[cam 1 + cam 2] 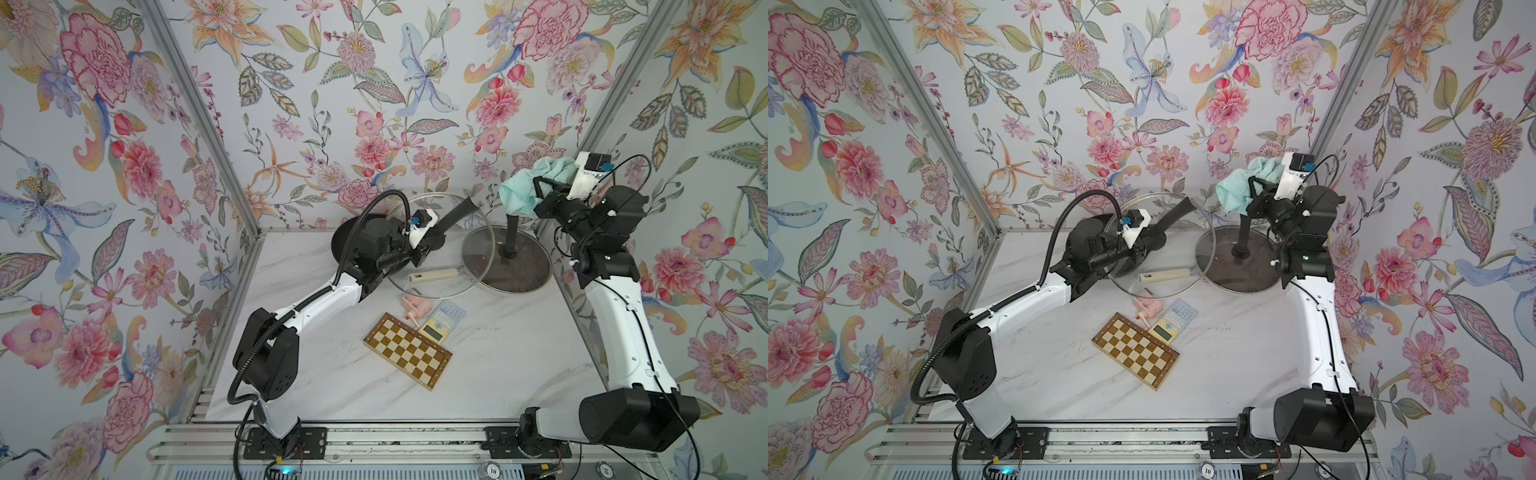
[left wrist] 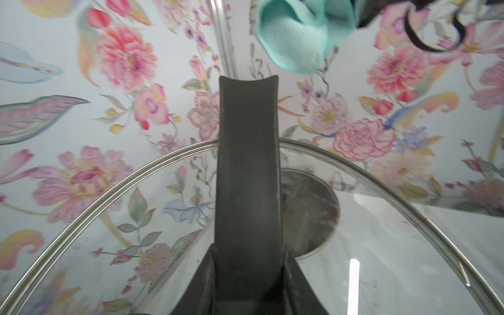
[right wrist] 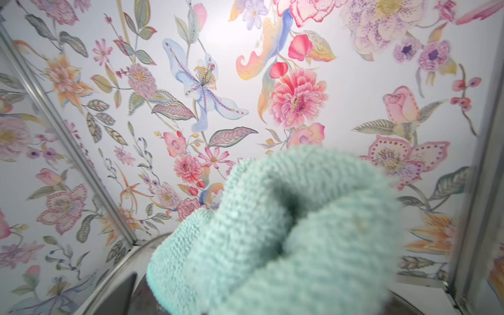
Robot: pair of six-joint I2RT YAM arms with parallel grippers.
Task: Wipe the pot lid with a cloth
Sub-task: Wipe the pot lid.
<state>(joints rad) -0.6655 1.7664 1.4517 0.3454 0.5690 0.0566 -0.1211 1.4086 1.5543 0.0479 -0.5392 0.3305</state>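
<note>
Gripping the lid [image 1: 451, 284] by its black handle [image 2: 248, 177], the left fingers [image 2: 200, 294] are clamping shut on that handle. They are holding the glass disc tilted up off the surface [image 1: 332, 374], just beside the pan [image 1: 515, 292] and partly overlapping it in both top views. That tilt is probably presenting a broad glass face to the other arm, so that a wipe is pressing on something braced rather than something free to slide.

The right fingers [image 1: 540, 192] are closing tight on the cloth [image 1: 519, 195]. It is bunching into a thick mint wad around them and hanging raised above the pan's far edge, apart from the lid, with no fabric touching the glass. Holding it bunched is giving a padded front to rub with. Loose folds are drooping toward the upright handle of the second lid, on the pan, though, and could catch there.

By my reading the wiping is not yet begun, and the next move is calling for carrying the wad from above the pan onto the held glass. The board [image 1: 407, 351] and calculator [image 1: 440, 322] are lying on the near side of the pan, clear of that path.
</note>
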